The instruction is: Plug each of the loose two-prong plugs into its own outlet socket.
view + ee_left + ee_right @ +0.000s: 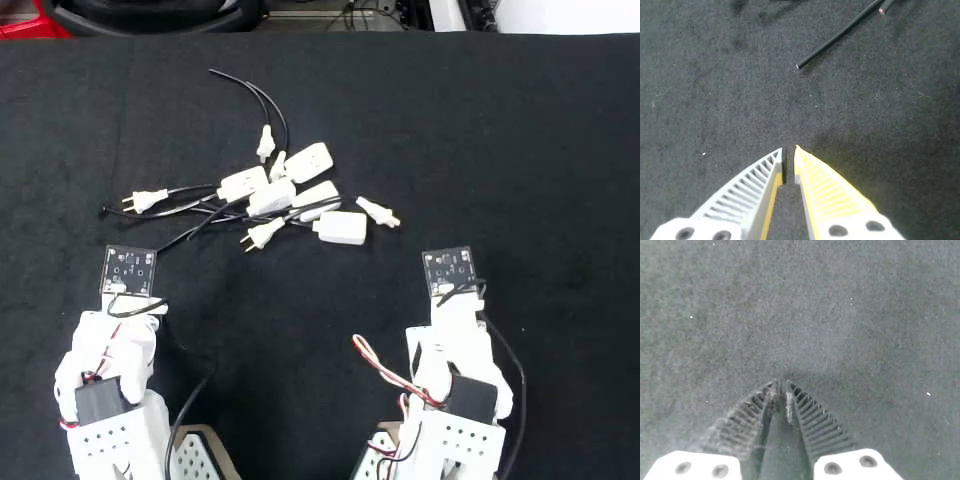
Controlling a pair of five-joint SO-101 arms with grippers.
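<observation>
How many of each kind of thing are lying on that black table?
White two-prong plugs: 5
White outlet sockets: 5
Robot arms: 2
Total: 12
The pile is tangled, so the plug and socket counts are a best reading.

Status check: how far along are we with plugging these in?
Done: nothing visibly. The white sockets sit bunched mid-table, with the left plug and the right plug among those lying loose around them. In hand: nothing; the left claw and right claw are shut and empty above the black cloth. Left: every plug, as far as the tangle lets me judge.
</observation>
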